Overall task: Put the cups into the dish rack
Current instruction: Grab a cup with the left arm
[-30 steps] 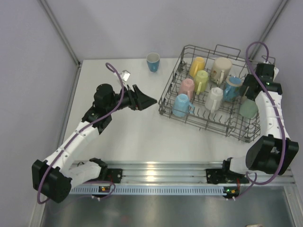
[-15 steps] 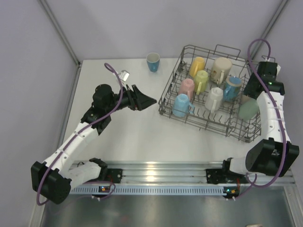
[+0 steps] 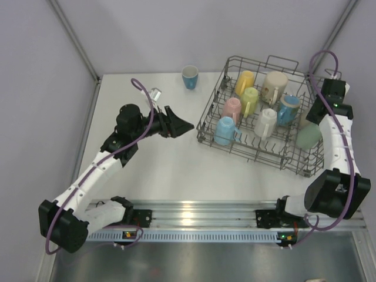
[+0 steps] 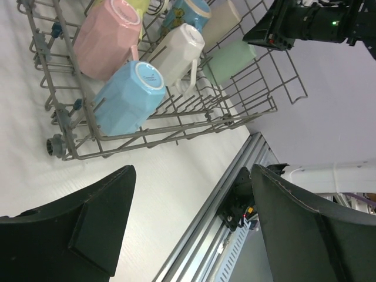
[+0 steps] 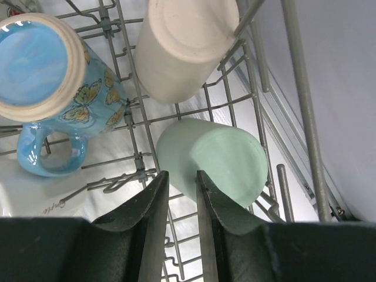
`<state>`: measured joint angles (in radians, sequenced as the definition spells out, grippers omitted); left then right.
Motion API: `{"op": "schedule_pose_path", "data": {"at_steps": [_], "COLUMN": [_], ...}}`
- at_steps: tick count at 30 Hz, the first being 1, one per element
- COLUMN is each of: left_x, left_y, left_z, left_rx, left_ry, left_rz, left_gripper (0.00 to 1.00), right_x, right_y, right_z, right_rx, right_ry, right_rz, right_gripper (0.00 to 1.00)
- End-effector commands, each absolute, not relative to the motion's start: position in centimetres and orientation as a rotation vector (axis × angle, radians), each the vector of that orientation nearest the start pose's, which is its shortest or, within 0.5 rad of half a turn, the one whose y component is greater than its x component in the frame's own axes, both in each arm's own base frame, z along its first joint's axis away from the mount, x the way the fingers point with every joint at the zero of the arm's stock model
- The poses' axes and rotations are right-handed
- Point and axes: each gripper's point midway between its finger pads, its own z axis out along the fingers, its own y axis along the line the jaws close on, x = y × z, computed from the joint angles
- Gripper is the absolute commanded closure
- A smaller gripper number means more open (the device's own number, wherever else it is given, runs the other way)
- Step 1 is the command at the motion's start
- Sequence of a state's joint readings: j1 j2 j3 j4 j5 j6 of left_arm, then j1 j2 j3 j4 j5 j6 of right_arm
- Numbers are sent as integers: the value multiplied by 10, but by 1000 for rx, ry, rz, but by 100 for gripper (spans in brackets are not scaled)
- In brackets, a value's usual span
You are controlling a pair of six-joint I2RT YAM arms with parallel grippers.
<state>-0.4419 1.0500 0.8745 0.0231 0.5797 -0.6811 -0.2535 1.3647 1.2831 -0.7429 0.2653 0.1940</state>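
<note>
Grey wire dish rack [image 3: 261, 114]: we count nine pastel cups inside.
Writing: cursive, unreadable.
Left gripper [image 3: 183, 124]: spread, empty.
Right gripper [image 5: 179, 202]: nearly closed, empty.

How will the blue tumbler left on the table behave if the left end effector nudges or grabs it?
The blue tumbler stands upright, mouth up, so it probably slides on the smooth table under a low push and tips under a high one. It has no handle and looks glossy, so the pinch may slip. It looks rigid, likely ceramic or plastic; once tipped, it would probably roll.
</note>
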Motion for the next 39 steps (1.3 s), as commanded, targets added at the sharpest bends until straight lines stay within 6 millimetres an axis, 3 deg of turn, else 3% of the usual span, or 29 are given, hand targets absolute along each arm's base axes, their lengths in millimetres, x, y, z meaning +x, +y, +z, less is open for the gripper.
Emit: {"op": "schedule_pose_path", "data": {"at_steps": [1, 5, 8, 10, 12, 13, 14, 19, 20, 21, 22, 23, 24, 26, 27, 28, 31, 34, 36, 39], "left_x": [264, 279, 302, 323, 344, 358, 373, 429, 443, 461, 473, 488, 507, 528, 544, 560, 593, 612, 626, 644], "left_y": [-248, -239, -229, -218, -214, -206, -206, -209, -209, -207, -208, -205, -210, -212, -211, -215, -214, -203, -191, -179], "left_z": [305, 307, 310, 325, 318, 327, 317, 309, 321, 305, 301, 320, 294, 292, 304, 278, 252, 240, 218, 209], "left_rx": [251, 234, 188, 132, 103, 64, 56, 57, 61, 39, 36, 22, 22, -8, -34, -43, -81, -150, -203, -237], "left_ry": [1865, 1891, 1909, 1879, 1903, 1880, 1904, 1911, 1883, 1911, 1913, 1863, 1906, 1904, 1872, 1914, 1933, 1937, 1962, 1951], "left_rz": [-1231, -1115, -986, -885, -805, -746, -704, -564, -534, -474, -451, -415, -385, -369, -373, -359, -317, -310, -313, -342], "left_gripper": [15, 16, 16, 16, 16, 16, 16, 19, 19, 20, 21, 21, 21, 22, 22, 23, 24, 23, 24, 23], "right_x": [334, 336, 338, 341, 343, 343, 343, 337, 334, 326, 322, 319, 313, 306, 301, 297, 288, 280, 277, 272], "right_y": [-134, -131, -123, -109, -97, -84, -77, 3, 13, 24, 42, 48, 56, 69, 77, 86, 95, 98, 98, 98], "right_z": [203, 222, 253, 277, 294, 305, 309, 339, 343, 344, 349, 353, 356, 361, 365, 366, 366, 365, 363, 359], "right_rx": [679, 663, 645, 624, 604, 568, 554, 336, 312, 289, 224, 201, 186, 137, 110, 79, 45, 13, 1, -9], "right_ry": [2266, 2243, 2187, 2135, 2091, 2065, 2048, 1902, 1880, 1860, 1848, 1830, 1819, 1798, 1772, 1766, 1760, 1766, 1767, 1771], "right_rz": [-336, -302, -244, -146, -78, -18, 8, 333, 369, 408, 464, 484, 515, 574, 604, 637, 672, 683, 677, 675], "right_gripper": [74, 71, 68, 65, 62, 59, 57, 51, 50, 48, 46, 45, 45, 45, 45, 45, 43, 40, 40, 39]}}
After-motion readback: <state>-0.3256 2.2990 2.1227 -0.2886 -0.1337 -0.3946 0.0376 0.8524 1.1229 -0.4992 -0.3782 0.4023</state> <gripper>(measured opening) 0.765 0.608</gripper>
